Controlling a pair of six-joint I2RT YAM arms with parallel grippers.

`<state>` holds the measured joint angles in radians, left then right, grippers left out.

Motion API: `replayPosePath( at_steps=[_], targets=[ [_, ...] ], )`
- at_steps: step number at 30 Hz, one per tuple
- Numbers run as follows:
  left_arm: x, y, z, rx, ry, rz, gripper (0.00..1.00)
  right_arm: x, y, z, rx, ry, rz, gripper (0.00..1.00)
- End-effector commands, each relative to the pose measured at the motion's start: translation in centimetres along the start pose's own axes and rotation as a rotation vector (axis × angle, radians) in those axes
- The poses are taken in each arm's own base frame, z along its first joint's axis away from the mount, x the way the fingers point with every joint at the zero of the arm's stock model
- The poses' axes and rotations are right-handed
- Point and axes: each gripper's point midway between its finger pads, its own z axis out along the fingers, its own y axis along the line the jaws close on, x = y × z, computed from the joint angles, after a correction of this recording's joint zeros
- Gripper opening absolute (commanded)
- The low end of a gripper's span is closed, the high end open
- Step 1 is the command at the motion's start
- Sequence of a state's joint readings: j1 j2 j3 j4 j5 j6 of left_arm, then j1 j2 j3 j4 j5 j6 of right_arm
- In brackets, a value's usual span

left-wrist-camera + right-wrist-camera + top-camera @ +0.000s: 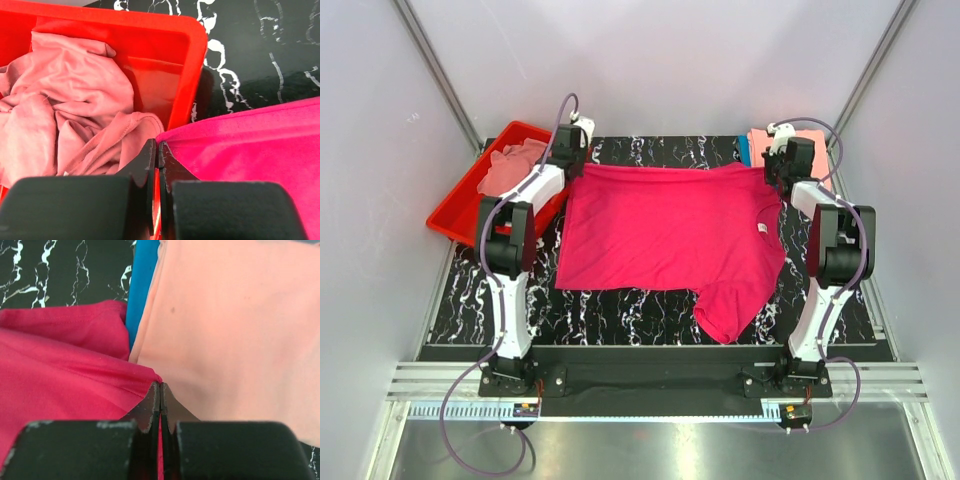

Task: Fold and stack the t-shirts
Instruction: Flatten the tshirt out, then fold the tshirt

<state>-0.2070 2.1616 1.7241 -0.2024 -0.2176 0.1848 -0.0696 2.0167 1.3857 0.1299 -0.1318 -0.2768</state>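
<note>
Both left claw [158, 150] and right claw [160, 390] are clenching far corners of the magenta shirt [660, 230], flattening it; folding next probably means carrying both nearward.

Solid hot-pink cloth t-shirt [660, 225] against a black tabletop [640, 305] veined with white marbling. Left of the shirt, a glossy red rigid plastic tray [455, 215] and a plain dusty-pink crumpled tee [510, 165]; right of it, a plain salmon-peach folded tee [235, 315] and a teal-blue cloth tee [142, 285].
</note>
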Motion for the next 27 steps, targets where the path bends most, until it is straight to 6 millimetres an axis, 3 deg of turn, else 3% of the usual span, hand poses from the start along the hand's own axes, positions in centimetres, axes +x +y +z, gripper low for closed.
replayPosePath(
  at_steps=[1, 6, 7, 13, 21, 22, 27],
  targets=[
    [-1.4, 1.8, 0.5, -0.058, -0.053, 0.031, 0.0, -3.8, -1.5, -0.8, 0.052, -0.119, -0.039, 0.0],
    [-1.5, 2.9, -0.6, -0.103, -0.085, 0.057, 0.0, -3.0, -2.5, -2.9, 0.128, -0.096, -0.059, 0.0],
    [-1.4, 3.0, -0.7, -0.108, -0.087, 0.059, 0.0, -3.6, -2.6, -3.6, 0.137, -0.108, -0.055, 0.0],
    [-0.8, 2.9, -1.9, -0.085, -0.073, 0.054, 0.0, -2.7, -2.3, -5.9, 0.141, -0.063, -0.002, 0.0],
    [1.4, 2.1, -3.5, -0.044, 0.001, 0.037, 0.0, 0.7, -1.6, -7.7, 0.158, 0.085, 0.11, 0.0],
    [2.7, 2.0, -3.6, -0.046, 0.02, 0.037, 0.0, 0.8, -1.7, -8.1, 0.167, 0.089, 0.121, 0.0],
    [3.2, 2.5, -5.5, -0.09, 0.017, 0.036, 0.0, 2.9, -1.2, -9.8, 0.181, 0.141, 0.157, 0.0]
  ],
)
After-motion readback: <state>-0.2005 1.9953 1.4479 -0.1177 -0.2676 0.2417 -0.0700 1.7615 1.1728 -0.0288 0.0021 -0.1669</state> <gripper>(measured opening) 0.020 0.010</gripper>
